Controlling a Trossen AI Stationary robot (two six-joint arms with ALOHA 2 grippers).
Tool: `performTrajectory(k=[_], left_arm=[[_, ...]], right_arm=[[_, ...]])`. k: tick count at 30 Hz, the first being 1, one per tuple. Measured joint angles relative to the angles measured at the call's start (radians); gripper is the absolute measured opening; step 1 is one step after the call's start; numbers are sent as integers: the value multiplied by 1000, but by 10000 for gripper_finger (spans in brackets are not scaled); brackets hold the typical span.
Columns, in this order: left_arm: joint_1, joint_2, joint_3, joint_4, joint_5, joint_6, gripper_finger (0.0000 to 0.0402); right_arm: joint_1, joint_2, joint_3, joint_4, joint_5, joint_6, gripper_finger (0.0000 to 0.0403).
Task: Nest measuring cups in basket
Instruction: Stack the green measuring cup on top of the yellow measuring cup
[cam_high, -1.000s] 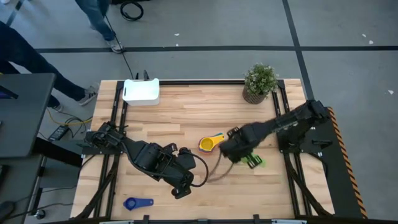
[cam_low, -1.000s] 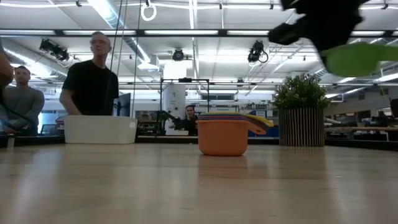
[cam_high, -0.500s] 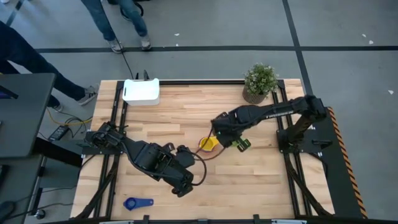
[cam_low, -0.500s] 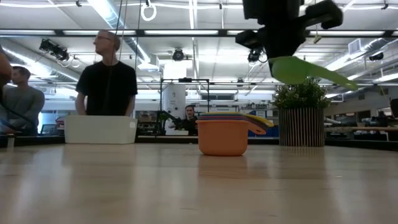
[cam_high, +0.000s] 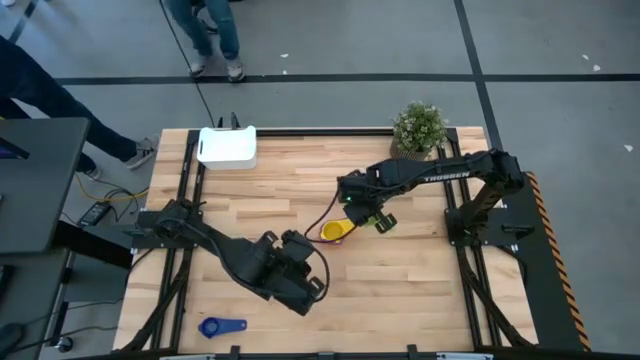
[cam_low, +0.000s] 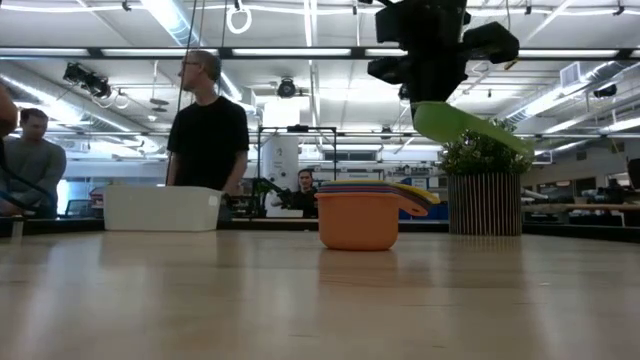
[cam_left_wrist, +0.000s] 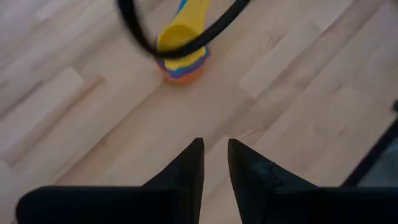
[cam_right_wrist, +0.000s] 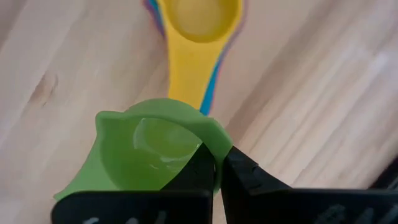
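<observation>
My right gripper (cam_high: 362, 208) hangs over the table's middle, shut on a green measuring cup (cam_right_wrist: 149, 155). Just below and beside it a stack of nested cups (cam_high: 335, 231) stands on the wood, orange at the bottom (cam_low: 358, 222) and yellow on top (cam_right_wrist: 198, 18). My left gripper (cam_left_wrist: 214, 144) hovers nearer the front edge (cam_high: 305, 298), pointing down at bare wood, open by a narrow gap with nothing in it. A lone blue cup (cam_high: 222, 326) lies at the near left. The white basket (cam_high: 228, 147) stands at the far left. My right gripper pinches the green cup's wall at the rim (cam_right_wrist: 214, 144), one finger (cam_right_wrist: 199, 167) inside the bowl and the other outside. The fingers come from above, pointing down. The cup hangs clear of the table, tilted, its handle (cam_low: 505, 138) slanting down toward the right.
A potted plant (cam_high: 418, 130) stands at the far right corner. A black cable loop (cam_left_wrist: 143, 37) hangs in front of the left wrist camera. People stand beyond the far edge (cam_low: 210, 130). Bare wood lies between the stack and the basket.
My right gripper has carried the green cup from the near right of the stack toward the far edge and the left, ending beside and above the stack, still shut on it. My left gripper has sunk a little and rolled its wrist.
</observation>
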Motion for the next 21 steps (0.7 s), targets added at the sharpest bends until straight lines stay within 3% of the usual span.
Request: performTrajectory(k=[4,15,21], left_arm=[[-1,0,-130,95,-1,-24,79],[0,0,-394,448,-43,-51,79],[0,-1,-493,586,-67,-100,79]], right_arm=[[15,0,0,1,-41,-113,11],[41,0,0,29,-17,-327,11],[41,0,0,97,56,-386,11]])
